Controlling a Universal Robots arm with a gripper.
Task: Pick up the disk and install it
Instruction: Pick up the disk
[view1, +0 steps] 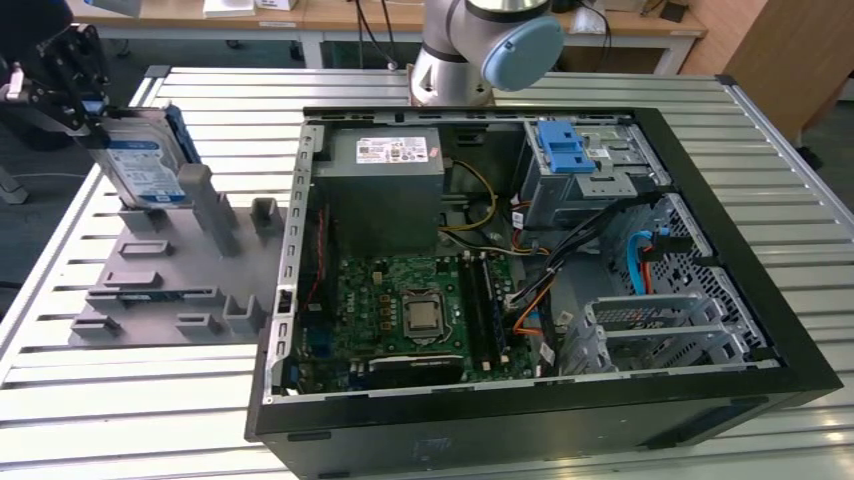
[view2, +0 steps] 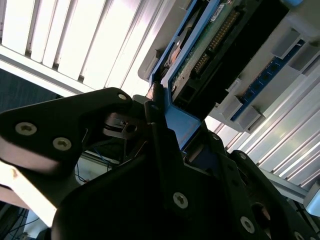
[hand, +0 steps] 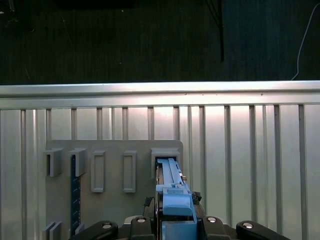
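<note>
The disk (view1: 144, 168) stands on edge at the exterior view's far left, silver-grey with a white-and-blue label and blue side rails, its lower end at a slot of the grey holder (view1: 174, 290). My gripper (view1: 80, 100) is shut on its upper end. In the first wrist view the disk (hand: 172, 192) shows edge-on, its blue rail running from my gripper (hand: 172, 227) down to the holder's slot (hand: 165, 156). In the second wrist view a dark finger (view2: 159, 130) presses against the blue rail (view2: 180, 120), with the disk's circuit-board side (view2: 210, 45) beyond. Whether the disk still rests in the slot I cannot tell.
An open computer case (view1: 747, 290) lies on the slatted metal table (view1: 134, 410), holding a grey power-supply box (view1: 387, 185), a motherboard (view1: 414, 310) and a drive bay with a blue latch (view1: 567, 150). The arm's base (view1: 474, 50) rises behind the case. The holder has several other slots.
</note>
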